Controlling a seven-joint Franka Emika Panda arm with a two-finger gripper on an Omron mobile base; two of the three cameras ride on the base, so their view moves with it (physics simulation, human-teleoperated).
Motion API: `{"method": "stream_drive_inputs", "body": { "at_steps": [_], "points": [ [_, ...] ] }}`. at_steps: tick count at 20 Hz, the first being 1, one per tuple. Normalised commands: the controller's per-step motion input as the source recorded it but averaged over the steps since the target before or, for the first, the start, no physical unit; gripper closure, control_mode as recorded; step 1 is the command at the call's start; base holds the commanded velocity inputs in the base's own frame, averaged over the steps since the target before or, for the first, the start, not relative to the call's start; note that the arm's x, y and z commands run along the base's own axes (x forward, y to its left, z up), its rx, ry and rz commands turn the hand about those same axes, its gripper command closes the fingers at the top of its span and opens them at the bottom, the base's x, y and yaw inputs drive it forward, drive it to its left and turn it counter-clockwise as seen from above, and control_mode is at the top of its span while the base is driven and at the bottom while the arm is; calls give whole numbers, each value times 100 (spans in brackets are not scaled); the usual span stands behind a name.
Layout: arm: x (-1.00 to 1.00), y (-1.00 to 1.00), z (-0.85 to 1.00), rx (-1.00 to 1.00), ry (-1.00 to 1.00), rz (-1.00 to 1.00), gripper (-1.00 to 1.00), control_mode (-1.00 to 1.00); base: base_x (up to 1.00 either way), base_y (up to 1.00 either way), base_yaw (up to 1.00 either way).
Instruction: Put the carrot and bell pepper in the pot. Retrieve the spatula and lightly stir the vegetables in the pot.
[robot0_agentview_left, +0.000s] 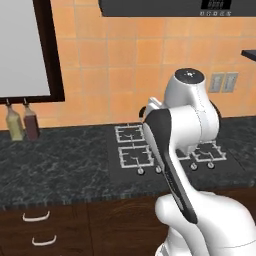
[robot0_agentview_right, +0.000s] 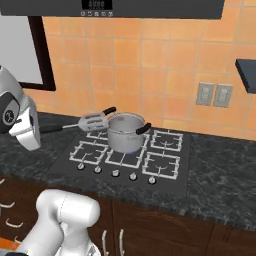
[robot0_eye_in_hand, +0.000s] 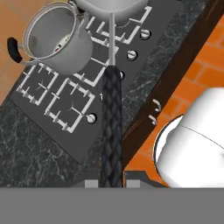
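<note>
My gripper (robot0_eye_in_hand: 111, 182) is shut on the dark braided handle of the spatula (robot0_eye_in_hand: 112, 113). Its thin shaft runs up to the pale grey blade (robot0_eye_in_hand: 109, 4) at the top edge of the hand view. In the right base view the spatula (robot0_agentview_right: 92, 121) hangs level above the stove, with its blade just left of the pot (robot0_agentview_right: 126, 132) at rim height. The steel pot (robot0_eye_in_hand: 57, 37) stands on the middle burner and has black side handles. What shows of its inside is steel with small red and white bits. The carrot and bell pepper are hidden. In the left base view my own arm (robot0_agentview_left: 182, 125) covers the pot.
The black gas stove (robot0_agentview_right: 165, 165) has a row of knobs (robot0_agentview_right: 115, 173) along its front. Two oil bottles (robot0_agentview_left: 22, 125) stand at the back left of the dark marble counter (robot0_agentview_left: 60, 165). Wall outlets (robot0_agentview_right: 214, 95) sit on the orange tiles. Drawers (robot0_agentview_left: 37, 216) lie below the counter.
</note>
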Motion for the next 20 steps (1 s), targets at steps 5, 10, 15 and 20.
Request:
{"method": "stream_drive_inputs", "body": {
  "at_steps": [5, 10, 15, 20],
  "points": [
    [0, 0, 0, 0, 0, 0, 100, 100, 57, -76, -24],
    [0, 0, 0, 0, 0, 0, 100, 100, 81, 4, -27],
    [0, 5, 10, 6, 0, 0, 100, -100, 29, 27, -7],
    [0, 13, 67, 54, 1, 2, 100, -100, 0, 0, 0]
  ]
}}
